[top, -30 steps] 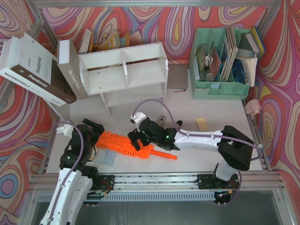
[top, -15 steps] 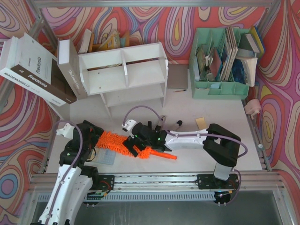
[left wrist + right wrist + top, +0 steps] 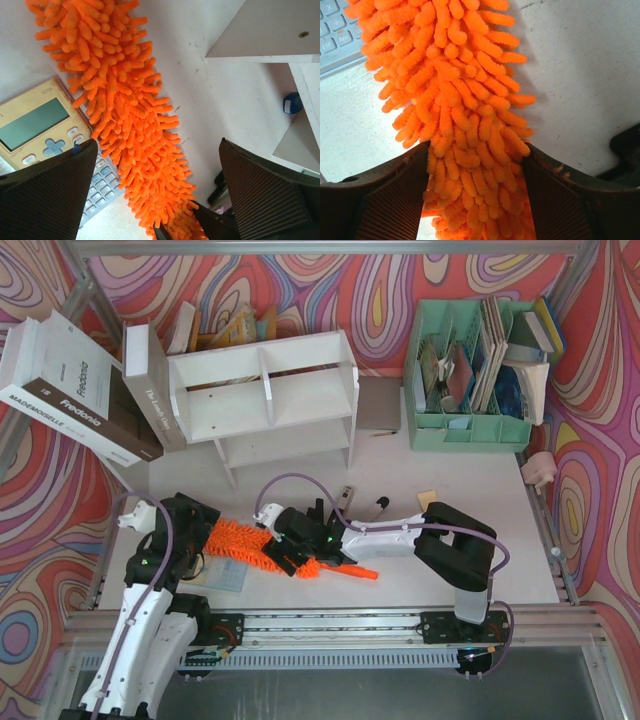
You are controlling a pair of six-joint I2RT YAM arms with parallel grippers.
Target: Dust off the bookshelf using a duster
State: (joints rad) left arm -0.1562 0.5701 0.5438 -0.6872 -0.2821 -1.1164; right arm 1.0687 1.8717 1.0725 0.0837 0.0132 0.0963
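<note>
The duster (image 3: 240, 543) lies flat on the worktop (image 3: 470, 490) in front of the bookshelf (image 3: 265, 400), its left end overlapping a calculator (image 3: 35, 125). The right tool (image 3: 475, 150) grips the fluff towards the handle end, both pads pressed into it. The left tool (image 3: 157, 145) hangs wide open above the other end.

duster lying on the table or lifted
Lying on the table: the duster stretches flat along it, partly over a calculator, fingers of the right gripper against its fluff on both sides.
</note>
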